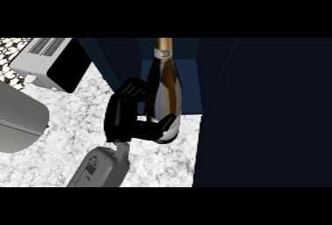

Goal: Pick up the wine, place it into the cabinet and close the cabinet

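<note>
Black left hand (120,118) clasps the wine bottle (163,83) at the cabinet (259,110) opening's edge, above marble counter (71,127).

A kitchen: speckled stone counter (162,162), dark blue cabinet (259,110), and a grey countertop appliance (48,61).

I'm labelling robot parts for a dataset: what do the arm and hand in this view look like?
Only one arm shows, the left. Its forearm is a smooth light grey casing with rounded edges and faint darker outlines on its top face. The left hand is glossy black, with thick segmented fingers and a thumb. No cables or readable lettering can be made out.
</note>
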